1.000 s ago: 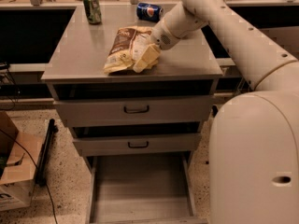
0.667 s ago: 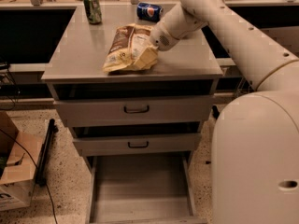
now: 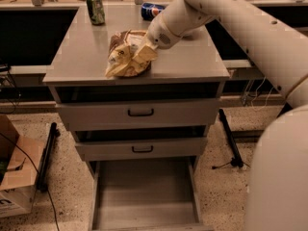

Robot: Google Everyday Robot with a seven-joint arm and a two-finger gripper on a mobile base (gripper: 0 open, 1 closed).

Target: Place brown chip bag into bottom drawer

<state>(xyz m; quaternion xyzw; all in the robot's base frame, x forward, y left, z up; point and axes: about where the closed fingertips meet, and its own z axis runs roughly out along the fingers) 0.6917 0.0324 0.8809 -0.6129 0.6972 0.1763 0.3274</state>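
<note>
The brown chip bag (image 3: 126, 57) lies crumpled on the grey cabinet top (image 3: 86, 57), near its front edge, with brown showing at the back and pale yellow at the front. My gripper (image 3: 144, 53) comes in from the upper right and sits on the bag's right side, shut on its crinkled foil. The bag still rests on the top. The bottom drawer (image 3: 144, 196) is pulled out below, and its flat grey floor is bare.
A green can (image 3: 95, 7) stands at the back left of the cabinet top and a blue can (image 3: 151, 10) lies at the back. Two upper drawers with black handles (image 3: 140, 112) are slightly open. A cardboard box (image 3: 17, 177) sits on the floor at left. My white arm and base fill the right side.
The gripper has stayed at the bag's right side. The bag has bunched up more tightly under it. The arm has swung to the right.
</note>
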